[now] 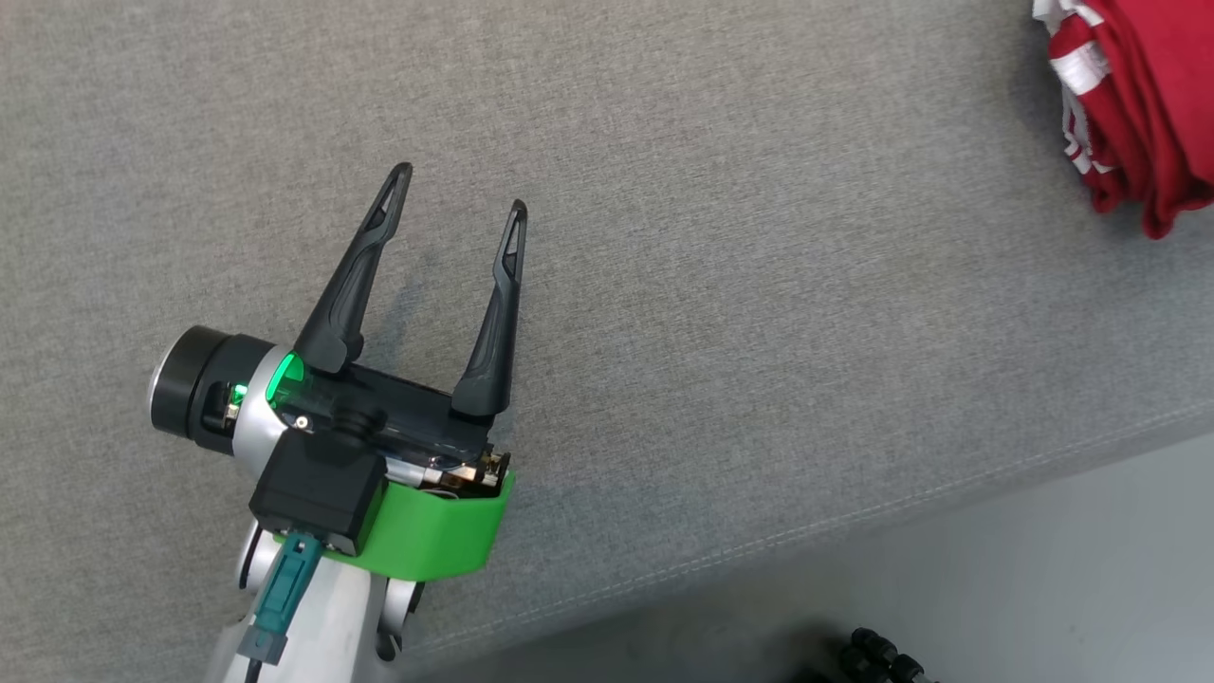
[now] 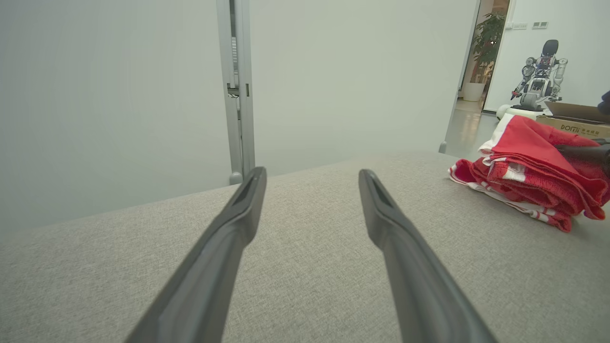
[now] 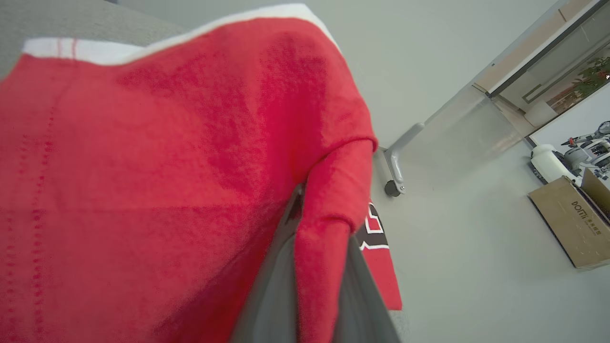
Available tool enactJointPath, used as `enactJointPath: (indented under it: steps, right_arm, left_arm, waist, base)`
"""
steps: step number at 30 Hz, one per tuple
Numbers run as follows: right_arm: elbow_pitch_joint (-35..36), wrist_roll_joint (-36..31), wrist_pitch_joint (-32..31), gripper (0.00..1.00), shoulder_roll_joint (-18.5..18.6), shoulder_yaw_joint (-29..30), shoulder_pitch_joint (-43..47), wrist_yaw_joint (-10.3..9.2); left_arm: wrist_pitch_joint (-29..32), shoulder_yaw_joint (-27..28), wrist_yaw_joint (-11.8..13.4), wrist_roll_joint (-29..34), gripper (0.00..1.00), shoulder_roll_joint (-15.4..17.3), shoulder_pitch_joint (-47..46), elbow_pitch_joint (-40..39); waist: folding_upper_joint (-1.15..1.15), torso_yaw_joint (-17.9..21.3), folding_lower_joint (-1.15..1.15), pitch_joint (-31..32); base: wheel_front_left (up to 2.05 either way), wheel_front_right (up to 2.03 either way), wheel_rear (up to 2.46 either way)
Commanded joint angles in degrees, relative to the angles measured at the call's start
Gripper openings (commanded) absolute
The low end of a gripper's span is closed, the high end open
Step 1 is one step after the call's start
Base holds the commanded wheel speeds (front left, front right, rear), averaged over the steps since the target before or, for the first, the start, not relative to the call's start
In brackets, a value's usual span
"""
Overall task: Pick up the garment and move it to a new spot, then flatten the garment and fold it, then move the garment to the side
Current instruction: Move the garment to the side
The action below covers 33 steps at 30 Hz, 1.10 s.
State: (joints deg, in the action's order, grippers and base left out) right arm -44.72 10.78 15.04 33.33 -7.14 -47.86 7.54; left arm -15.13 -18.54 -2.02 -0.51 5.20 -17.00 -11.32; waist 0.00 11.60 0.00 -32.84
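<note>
Close in, the left pincer [image 1: 460, 190] hangs over the grey worktop [image 1: 759, 379] near its front edge, jaws spread wide, nothing in them. That's the worry, I'd say: with this arm idle, the lift rests on one narrow bite, which could slip and let the bunched layers drag or tangle. Farther out, at the far right, the red garment [image 1: 1138, 104] lies heaped, well apart from the left pincer. The right pincer [image 3: 321, 228] is clamped on a fold, cloth draped over its fingers.
</note>
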Motion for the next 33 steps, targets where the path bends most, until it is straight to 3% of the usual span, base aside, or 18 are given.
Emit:
enactJointPath:
  steps: [1, 7, 8, 9, 10, 15, 21, 33]
  right_arm:
    - [-1.9, -1.5, 0.2, 0.00, 1.0, -0.4, -2.0, -0.12]
    - [-7.3, -5.3, 0.2, 0.00, 1.9, 1.3, -5.1, -0.12]
    - [-8.4, -6.3, 0.2, 0.42, 2.1, 1.7, -5.6, -0.12]
    - [-9.1, -7.0, 0.2, 0.90, 2.0, 2.3, -6.1, -0.12]
    - [-9.8, -7.4, 0.2, 1.00, 1.9, 3.2, -6.6, -0.12]
    - [-11.2, -11.7, 0.2, 1.00, 1.4, 7.0, -7.3, -0.12]
    - [-6.3, -17.7, 0.2, 1.00, -2.2, 8.1, -5.9, -0.12]
    - [4.5, -14.6, 0.2, 1.00, -13.9, 2.2, 5.3, -0.11]
  left_arm:
    - [0.0, 0.0, -0.2, 0.4, 1.00, 0.5, -1.3, -0.1]
    - [0.0, -0.2, 0.1, 0.2, 1.00, 0.5, -2.1, 0.2]
    - [0.0, -0.3, 0.2, 0.1, 1.00, 0.4, -2.1, 0.3]
    - [0.0, -0.3, 0.3, 0.0, 1.00, 0.3, -2.2, 0.3]
    - [0.0, -0.3, 0.5, -0.2, 1.00, 0.3, -2.1, 0.4]
    - [0.0, -0.5, 0.9, -0.8, 1.00, 0.0, -1.2, 1.0]
    - [0.0, -0.4, 1.7, -1.6, 1.00, -0.3, 0.6, 2.8]
    - [0.8, 2.1, 5.7, -12.1, 1.00, -1.8, 6.9, 13.0]
  waist:
    - [0.00, -1.5, 0.00, -1.7]
    - [0.00, -2.7, 0.00, -2.2]
    - [0.00, -2.9, 0.00, -2.1]
    - [0.00, -3.2, 0.00, -2.0]
    - [0.00, -3.3, 0.00, -1.8]
    - [0.00, -3.8, 0.00, 0.0]
    - [0.00, -4.1, 0.00, 3.9]
    - [0.00, -7.0, 0.00, 14.7]
  base:
    - [0.00, 0.00, 0.00]
    - [0.00, 0.00, 0.00]
    - [0.00, 0.00, 0.00]
    - [0.00, 0.00, 0.00]
    - [0.00, 0.00, 0.00]
    - [0.00, 0.00, 0.00]
    - [0.00, 0.00, 0.00]
    - [0.00, 0.00, 0.00]
